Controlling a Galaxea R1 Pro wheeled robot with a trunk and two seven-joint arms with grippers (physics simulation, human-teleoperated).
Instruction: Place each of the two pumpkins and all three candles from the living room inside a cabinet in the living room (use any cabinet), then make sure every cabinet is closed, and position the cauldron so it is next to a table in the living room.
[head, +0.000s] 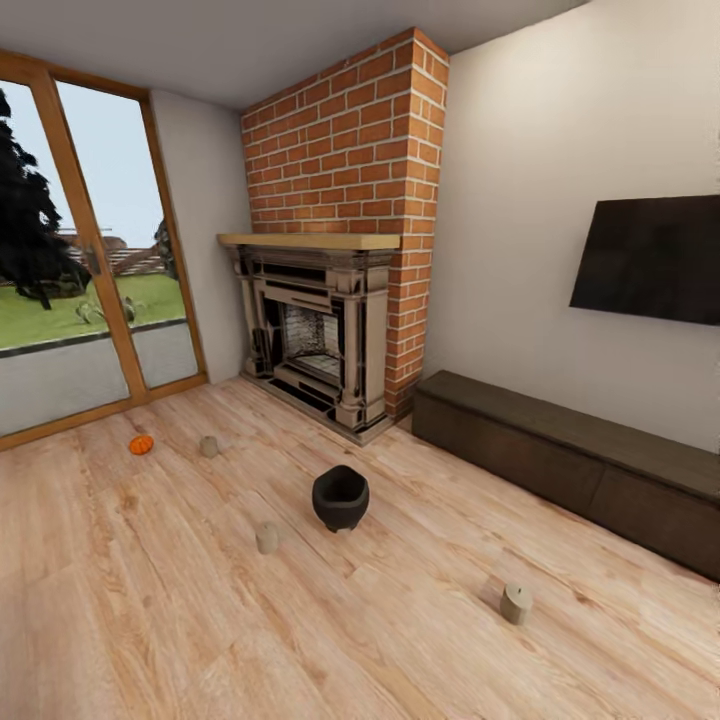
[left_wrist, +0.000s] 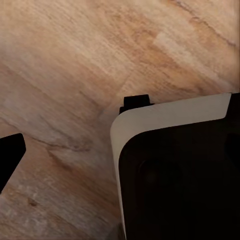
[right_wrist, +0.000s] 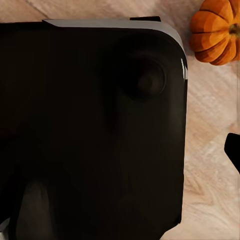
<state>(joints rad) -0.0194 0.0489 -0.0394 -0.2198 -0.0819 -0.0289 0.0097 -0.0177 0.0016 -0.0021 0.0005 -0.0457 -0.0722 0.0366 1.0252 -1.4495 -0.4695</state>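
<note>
bright, even daylight from the window (head: 70, 250), soft shadows, wrist views perhaps slightly blurred.

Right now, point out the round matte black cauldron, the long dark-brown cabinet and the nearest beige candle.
black cauldron (head: 340, 497): head view, belly.
dark-brown cabinet (head: 560, 455): head view, front.
beige candle (head: 517, 603): head view, side.

Cut off at the right wrist view's edge: ribbed bright-orange pumpkin (right_wrist: 218, 31), beside a black rounded robot housing (right_wrist: 90, 130) hiding much floor. Cropped at right in the head view: long low dark-brown cabinet (head: 580, 455), dark wall-mounted screen (head: 650, 258).
</note>
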